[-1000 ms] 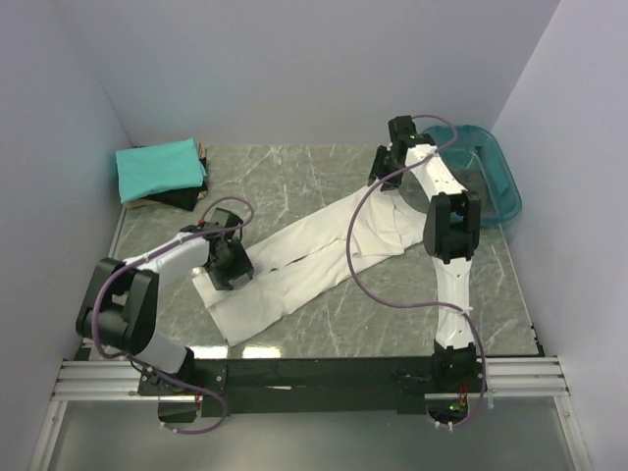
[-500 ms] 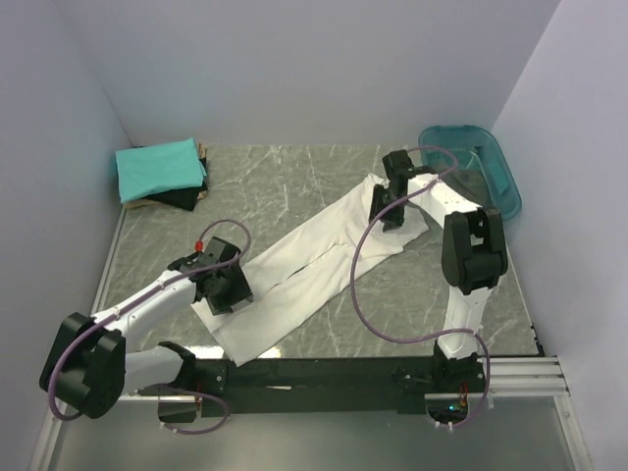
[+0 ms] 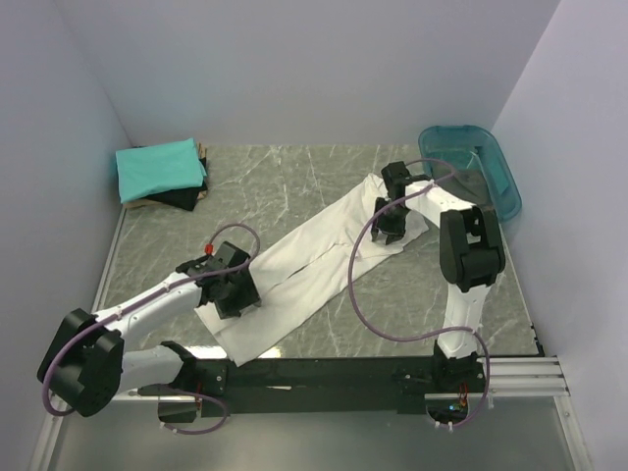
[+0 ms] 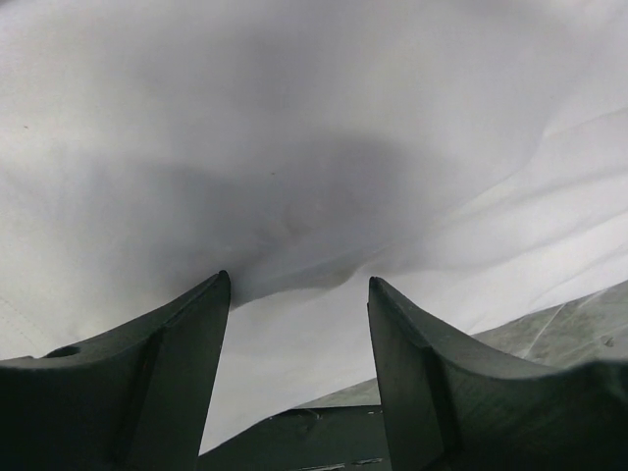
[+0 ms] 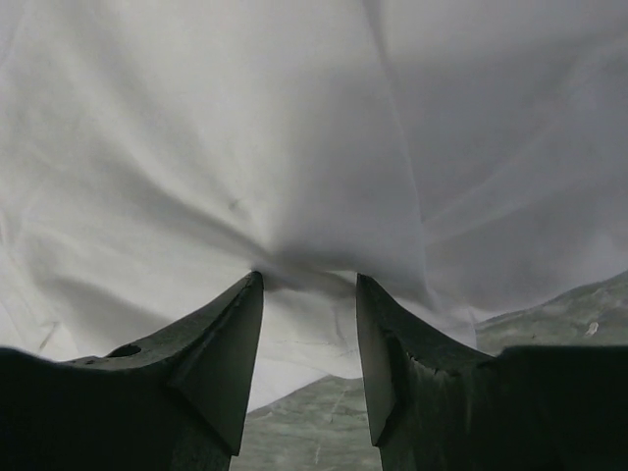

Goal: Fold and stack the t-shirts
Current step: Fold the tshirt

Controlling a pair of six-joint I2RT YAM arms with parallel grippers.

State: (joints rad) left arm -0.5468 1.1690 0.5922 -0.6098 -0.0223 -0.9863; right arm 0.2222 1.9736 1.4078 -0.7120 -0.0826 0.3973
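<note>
When viewed from above, shows a white shirt [image 3: 306,257] drawn into a long, smooth diagonal band from lower left to upper right of a grey, marble-veined table [image 3: 294,182]. Ends at lower left under the left gripper [image 3: 235,294] and at upper right under the right gripper [image 3: 388,224].

At the left wrist, shows dark matte wedge-shaped fingers [image 4: 177,373] set a narrow gap apart at the left gripper [image 4: 296,280], part open over a soft puckered ridge of white cloth, with shallow creases fanning outward.

At the right wrist, much the same for the right gripper [image 5: 306,277]: narrower still, part open over creased white cloth.

Upper left corner: holds a flat, squarely folded teal shirt [image 3: 157,167] stacked on a black shirt [image 3: 182,198] peeking out beneath.

Upper right: holds a rounded, translucent teal plastic tub [image 3: 505,182] near the band's far end.
</note>
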